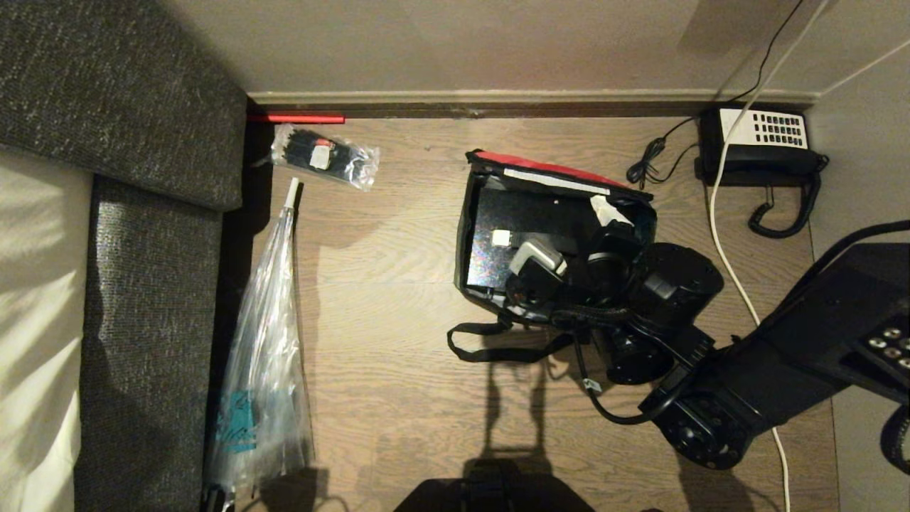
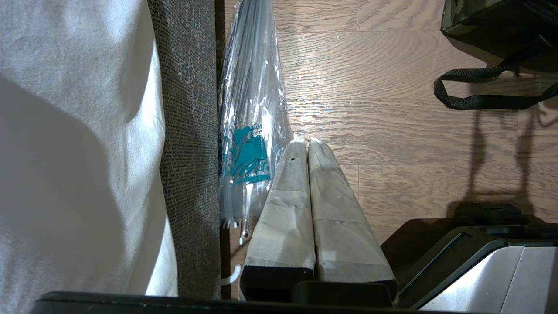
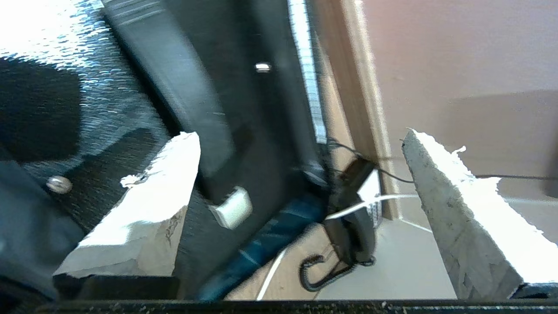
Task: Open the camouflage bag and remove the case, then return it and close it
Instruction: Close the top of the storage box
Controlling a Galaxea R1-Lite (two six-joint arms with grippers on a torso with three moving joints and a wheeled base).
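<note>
The wooden floor carries everything here, with a grey sofa along its left edge. Right of centre sits the camouflage bag, lid thrown back toward the far wall so its red inner edge shows. The case lies inside it, glossy black and filling nearly the whole opening. It looks rigid, slick and probably weighty, so the black carry handle on top would likely give a surer hold than the smooth top face. The right pincer hangs over the case's right part, jaws spread wide and holding nothing. The left pincer is parked near the sofa, fingers pressed together, empty. A black strap trails from the bag's near side.
</note>
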